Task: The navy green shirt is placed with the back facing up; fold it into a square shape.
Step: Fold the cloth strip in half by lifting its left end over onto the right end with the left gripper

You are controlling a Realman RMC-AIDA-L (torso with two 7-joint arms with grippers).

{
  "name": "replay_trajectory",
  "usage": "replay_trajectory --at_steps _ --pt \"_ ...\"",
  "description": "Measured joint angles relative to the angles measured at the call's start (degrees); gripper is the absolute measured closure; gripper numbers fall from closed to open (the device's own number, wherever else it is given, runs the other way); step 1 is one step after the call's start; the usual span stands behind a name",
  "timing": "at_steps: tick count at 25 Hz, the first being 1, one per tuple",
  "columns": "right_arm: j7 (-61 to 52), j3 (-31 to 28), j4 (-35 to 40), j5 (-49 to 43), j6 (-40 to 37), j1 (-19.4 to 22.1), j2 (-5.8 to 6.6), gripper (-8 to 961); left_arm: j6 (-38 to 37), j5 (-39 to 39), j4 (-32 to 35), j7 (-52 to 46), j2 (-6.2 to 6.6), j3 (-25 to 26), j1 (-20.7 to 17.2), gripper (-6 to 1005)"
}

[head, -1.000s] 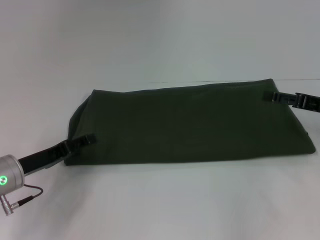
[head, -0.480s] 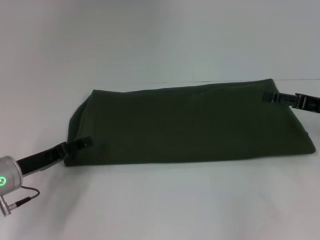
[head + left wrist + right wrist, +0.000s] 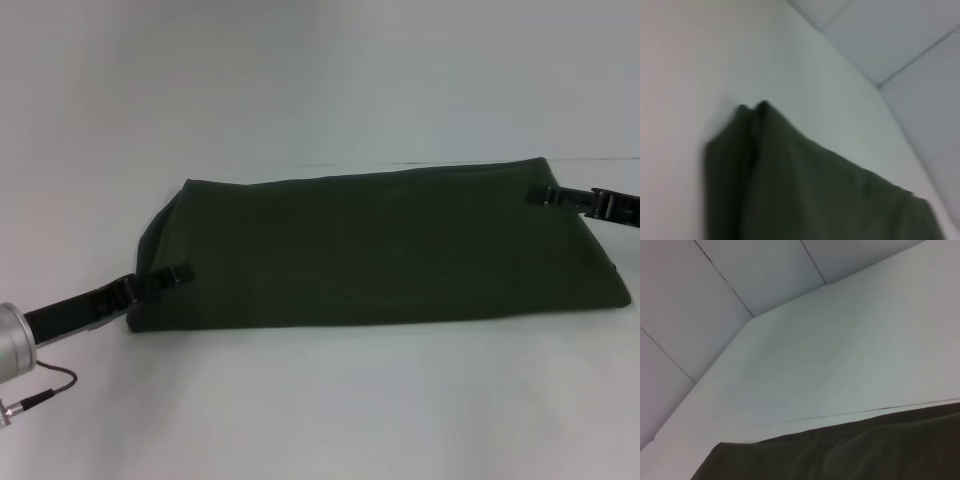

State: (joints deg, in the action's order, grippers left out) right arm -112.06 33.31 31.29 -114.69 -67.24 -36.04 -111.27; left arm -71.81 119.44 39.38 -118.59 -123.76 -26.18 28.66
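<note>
The navy green shirt (image 3: 380,245) lies on the white table as a long, flat, folded band running left to right. My left gripper (image 3: 160,279) reaches in from the lower left and overlaps the shirt's near left corner. Over on the right, my right gripper (image 3: 543,195) comes in from the edge of the view and overlaps the shirt's far right end. In the left wrist view a folded corner of the shirt (image 3: 805,190) fills the lower part. A straight edge of the shirt (image 3: 850,452) shows in the right wrist view.
The white table (image 3: 320,400) extends in front of and behind the shirt. A cable (image 3: 45,390) hangs from my left wrist at the lower left. Pale wall panels (image 3: 740,275) stand beyond the table's far edge.
My left arm has risen slightly, its tip staying at the shirt's corner. The shirt and my right gripper have not moved.
</note>
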Motion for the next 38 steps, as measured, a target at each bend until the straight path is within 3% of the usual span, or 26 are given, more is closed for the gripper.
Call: replay_trajectory --at_steps 6,16,38 --pt "0.0 0.0 0.1 0.0 0.0 0.4 0.00 39 -6.0 4.3 2.9 -7.4 1.03 0.3 0.6 214" --pt "0.0 0.0 0.4 0.0 0.0 0.6 0.14 39 -4.0 15.8 3.5 -19.7 2.49 -0.1 3.7 214" --pt "-0.1 -0.1 0.8 0.0 0.0 -0.5 0.97 38 -1.4 18.6 -1.1 -31.0 3.45 -0.6 5.8 213"
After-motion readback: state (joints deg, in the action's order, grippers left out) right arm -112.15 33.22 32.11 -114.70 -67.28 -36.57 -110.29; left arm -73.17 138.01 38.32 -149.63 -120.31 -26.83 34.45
